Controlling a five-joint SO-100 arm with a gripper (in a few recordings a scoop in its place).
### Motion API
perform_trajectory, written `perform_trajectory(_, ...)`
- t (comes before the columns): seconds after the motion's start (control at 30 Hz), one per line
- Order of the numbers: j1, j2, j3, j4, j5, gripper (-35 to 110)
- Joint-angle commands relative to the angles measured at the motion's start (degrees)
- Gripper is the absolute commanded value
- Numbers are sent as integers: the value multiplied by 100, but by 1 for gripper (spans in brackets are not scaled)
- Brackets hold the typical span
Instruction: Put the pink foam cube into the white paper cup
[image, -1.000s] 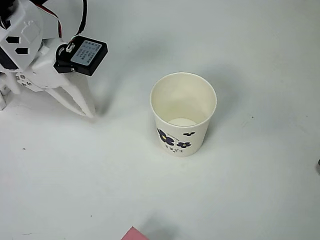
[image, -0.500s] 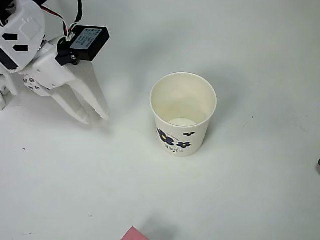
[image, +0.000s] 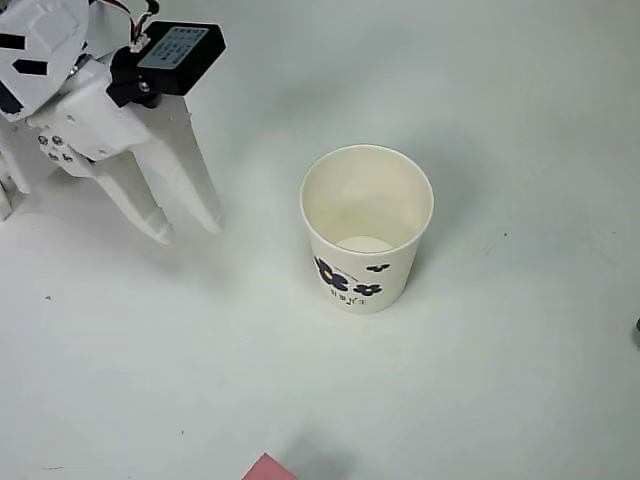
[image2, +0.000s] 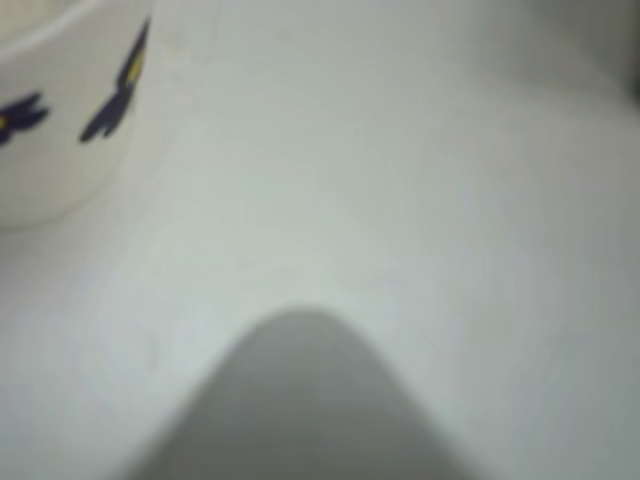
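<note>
Pink foam cube at bottom edge; gripper parted, empty.

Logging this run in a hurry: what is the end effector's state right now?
End effector: open, holding nothing, up and to the left of the white paper cup in the overhead view.

pink foam cube (edge-cropped corner)
</note>
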Motion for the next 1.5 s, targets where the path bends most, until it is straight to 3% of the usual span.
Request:
perform_trajectory(0.0, 237, -1731, -2065, -79, -299, 31)
perform_trajectory(0.27, 686, -3393, -3498, 281, -694, 33)
perform_trajectory(0.67, 1151, -4869, -4685, 712, -1266, 50)
perform_trajectory(1.47, 1362, -7875, -8218, 1222, -1529, 49)
